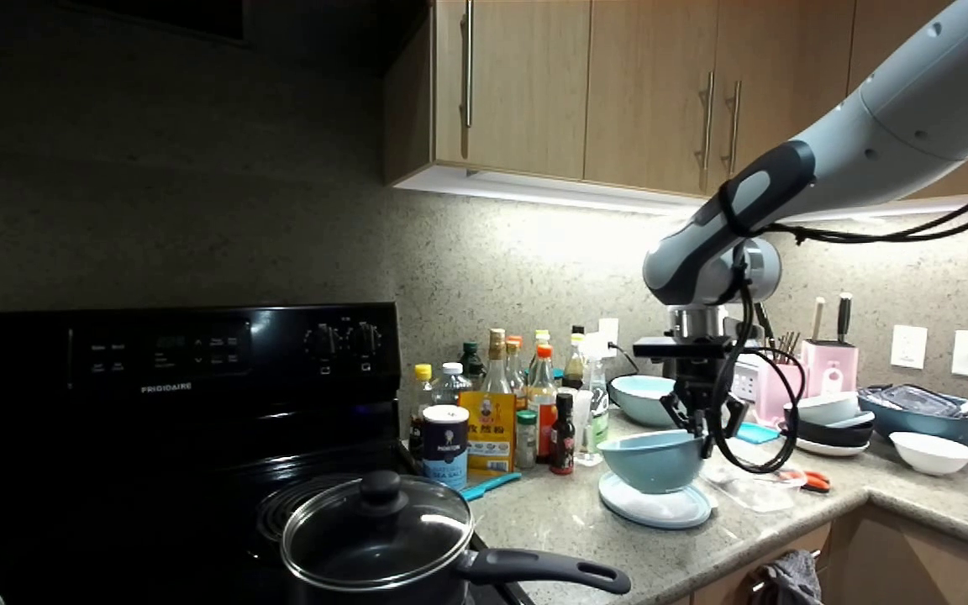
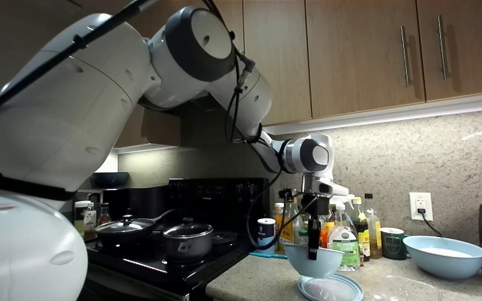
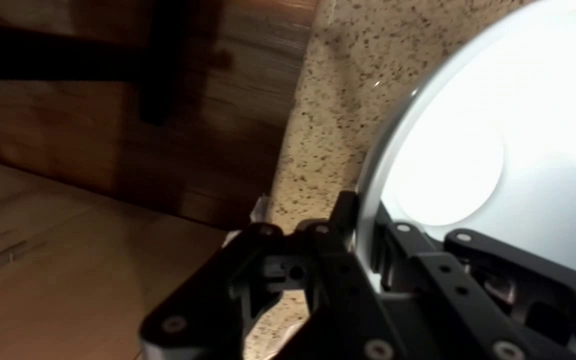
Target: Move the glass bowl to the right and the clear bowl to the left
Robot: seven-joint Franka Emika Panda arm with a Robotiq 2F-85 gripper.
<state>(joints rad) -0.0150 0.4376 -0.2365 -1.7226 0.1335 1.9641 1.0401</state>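
In an exterior view, your gripper [image 1: 703,434] points down over a speckled counter [image 1: 568,531], grasping the glass bowl [image 1: 650,466], pale aqua-blue, by the right side of its rim. The bowl is above a flat pale-blue plate [image 1: 660,522]; whether the two touch, you cannot tell. To the left stand bottles [image 1: 497,378] and a salt canister [image 1: 445,445], and a lidded saucepan [image 1: 379,542] is on the black stove [image 1: 173,353]. Just right of the plate lies a see-through piece [image 1: 760,491], too faint for you to tell whether it is the clear bowl.

In an exterior view, a dark finger lies against the bowl's near outer wall, and the rim slopes gently down to the right. Behind it is a spray bottle [image 2: 344,246]; well to the right sits another light-blue bowl [image 2: 450,267].

In the wrist view, your two black fingers [image 3: 344,214] pinch the rim, one inside, one outside. The bowl's bright interior fills the right; brown wood [image 3: 83,115] shows at left, beyond the counter's edge.
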